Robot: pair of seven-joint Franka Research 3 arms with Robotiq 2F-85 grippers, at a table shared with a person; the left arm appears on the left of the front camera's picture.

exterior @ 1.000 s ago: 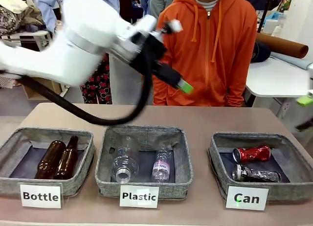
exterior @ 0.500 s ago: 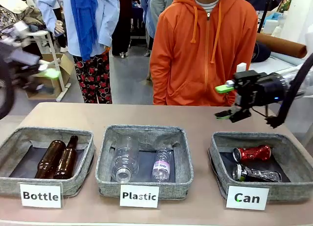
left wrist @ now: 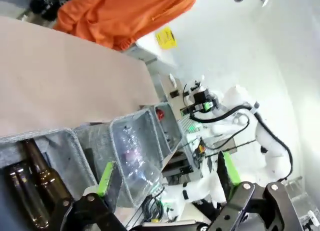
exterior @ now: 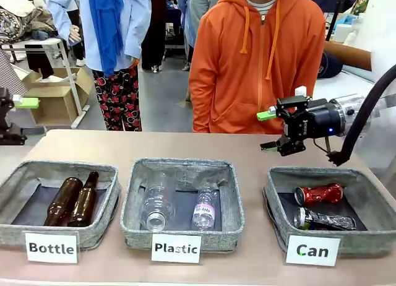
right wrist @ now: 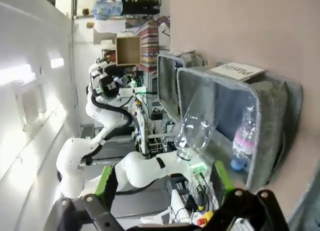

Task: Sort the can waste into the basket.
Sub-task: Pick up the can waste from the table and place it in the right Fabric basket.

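1. Two cans, both already inside the grey fabric rectangular basket [exterior: 365, 187] with the white "Can" label, at the robot's right end of the tan surface [exterior: 247, 151].
2. Shiny red dented metal can [exterior: 318, 194] lies on its side toward the far side of the dark lining; black-blue metal can with silver top [exterior: 324, 221] lies on its side nearer the label. They sit close, whether touching I can't tell.
3. Task status, as a judgement: looks done. No loose can on the surface or in the other baskets, so nothing left to sort beyond parking the arms.
4. Right end effector [exterior: 268, 130] hangs above the surface, just past the Can basket's far-left corner. Green-padded fingers apart, nothing between them; right wrist view agrees [right wrist: 161, 183].
5. Left end effector [exterior: 15, 103] sits at the frame's left edge, well off the baskets. Front view gives too little of it; left wrist view shows the fingers spread wide and empty [left wrist: 167, 173].
6. Middle grey fabric basket labelled "Plastic" [exterior: 183, 165] holds two clear plastic bottles [exterior: 158, 207].
7. Left grey fabric basket labelled "Bottle" [exterior: 65, 168] holds two brown glass bottles [exterior: 74, 201], lying side by side.
8. Person in an orange hoodie [exterior: 260, 63] stands at the far side, hands not visible.
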